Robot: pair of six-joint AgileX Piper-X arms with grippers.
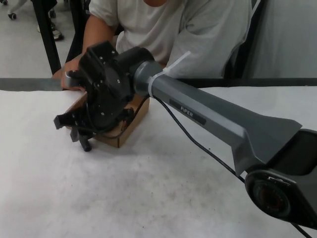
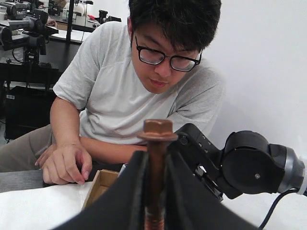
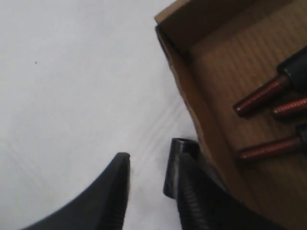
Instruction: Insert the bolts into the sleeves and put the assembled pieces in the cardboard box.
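My left gripper (image 2: 154, 165) is shut on a copper bolt (image 2: 157, 130), held upright with its hex head above the fingers. My right gripper (image 3: 152, 175) hangs low over the white bench, just outside the wall of the cardboard box (image 3: 178, 21), and stands open. A black sleeve (image 3: 178, 165) rests against one of its fingers, with a gap to the other finger. Inside the box lie three red threaded bolt ends (image 3: 261, 98) in black sleeves. In the high view the right arm reaches across to the box (image 1: 125, 133), its gripper (image 1: 74, 130) at the box's left side.
A person sits behind the bench, one hand (image 2: 64, 163) flat on it close to the box's far corner (image 2: 100, 184). The right arm's forearm (image 2: 249, 163) and its cable (image 1: 198, 144) cross the middle of the white bench (image 1: 124, 198).
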